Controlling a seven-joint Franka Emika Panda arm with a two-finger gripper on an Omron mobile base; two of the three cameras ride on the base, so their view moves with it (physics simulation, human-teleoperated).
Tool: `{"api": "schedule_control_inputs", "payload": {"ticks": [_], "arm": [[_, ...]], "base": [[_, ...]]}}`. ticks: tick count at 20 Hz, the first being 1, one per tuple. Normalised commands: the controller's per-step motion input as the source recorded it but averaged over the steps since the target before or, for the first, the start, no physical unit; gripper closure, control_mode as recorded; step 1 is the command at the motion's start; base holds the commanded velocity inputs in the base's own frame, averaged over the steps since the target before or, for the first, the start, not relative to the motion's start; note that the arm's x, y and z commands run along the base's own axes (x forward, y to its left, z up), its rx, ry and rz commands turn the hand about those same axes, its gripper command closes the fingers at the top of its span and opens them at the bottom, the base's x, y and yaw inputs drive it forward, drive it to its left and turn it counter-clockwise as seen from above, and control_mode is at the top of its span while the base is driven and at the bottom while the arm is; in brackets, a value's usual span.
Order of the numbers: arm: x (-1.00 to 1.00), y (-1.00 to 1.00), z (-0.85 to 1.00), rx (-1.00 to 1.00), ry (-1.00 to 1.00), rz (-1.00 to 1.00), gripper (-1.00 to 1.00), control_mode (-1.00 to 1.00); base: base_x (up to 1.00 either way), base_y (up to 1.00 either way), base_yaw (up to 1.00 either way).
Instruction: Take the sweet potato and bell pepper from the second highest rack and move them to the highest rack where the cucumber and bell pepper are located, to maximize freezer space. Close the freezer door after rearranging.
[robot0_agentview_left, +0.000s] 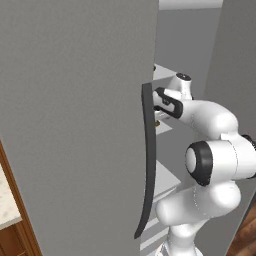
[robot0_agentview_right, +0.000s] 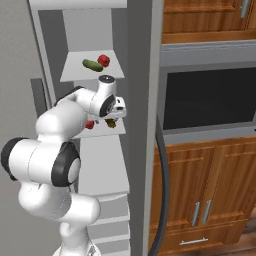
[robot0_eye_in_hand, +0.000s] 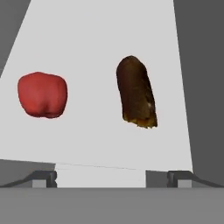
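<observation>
My gripper (robot0_eye_in_hand: 112, 177) hangs with jaws wide (nothing between them) over the second-highest rack (robot0_eye_in_hand: 100, 135), where the sweet potato (robot0_eye_in_hand: 136, 92) lies right of the red bell pepper (robot0_eye_in_hand: 42, 95), apart.

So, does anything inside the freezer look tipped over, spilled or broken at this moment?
Nothing stands out. The sweet potato and the red bell pepper lie apart on their shelf, intact. On the highest rack, the cucumber and another bell pepper lie side by side.
</observation>
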Motion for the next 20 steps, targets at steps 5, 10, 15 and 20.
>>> {"api": "schedule_control_inputs", "payload": {"ticks": [5, 10, 15, 20], "arm": [[0.42, 0.06, -0.23, 0.00, 0.00, -0.03, -1.00, -1.00], [0.23, 0.04, -0.29, 0.00, 0.00, 0.00, -1.00, -1.00], [0.21, 0.00, -0.19, 0.00, 0.00, 0.00, -1.00, -1.00], [0.28, 0.00, -0.13, 0.00, 0.00, 0.00, -1.00, -1.00]], "base": [[0.00, 0.00, 0.00], [0.00, 0.00, 0.00], [0.00, 0.00, 0.00], [0.00, 0.00, 0.00]]}}
